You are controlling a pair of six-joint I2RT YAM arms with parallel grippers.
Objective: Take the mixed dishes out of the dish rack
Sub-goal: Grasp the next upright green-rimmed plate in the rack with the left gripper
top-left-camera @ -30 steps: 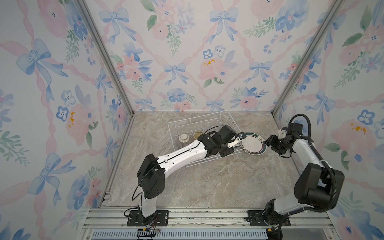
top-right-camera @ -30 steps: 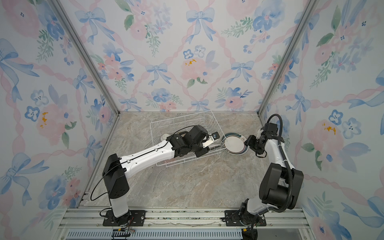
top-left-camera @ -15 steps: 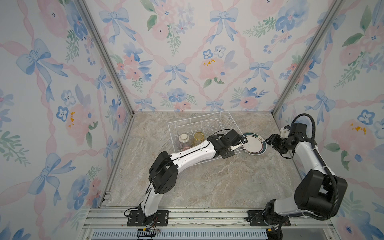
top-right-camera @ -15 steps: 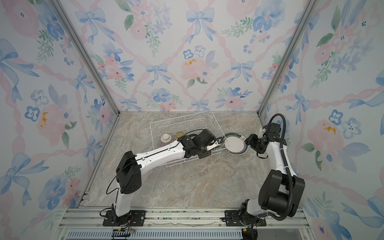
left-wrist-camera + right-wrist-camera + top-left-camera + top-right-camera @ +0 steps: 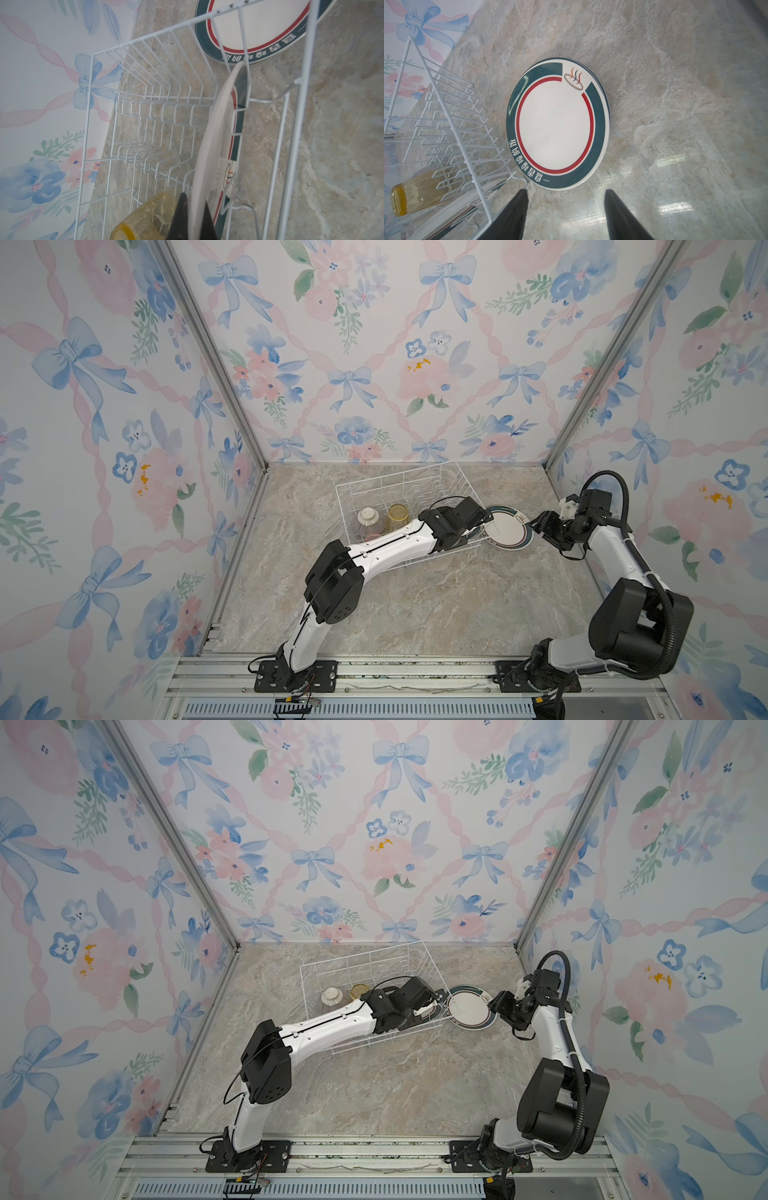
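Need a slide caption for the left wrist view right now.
Left gripper shut on an upright plate in the dish rack; yellow tumbler beside it, flat plate on the table outside.

At lower frame edge, left gripper (image 5: 195, 199), fingers clamped on rim of upright plate (image 5: 212, 135) in white wire dish rack (image 5: 145, 99), yellow tumbler (image 5: 141, 220) standing at lower left, second plate (image 5: 274, 25) flat on marble tabletop (image 5: 332, 145) beyond rack wall, upper right.

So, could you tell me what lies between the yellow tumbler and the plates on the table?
In the left wrist view: the upright plate gripped by the left tool, then the dish rack's wall.
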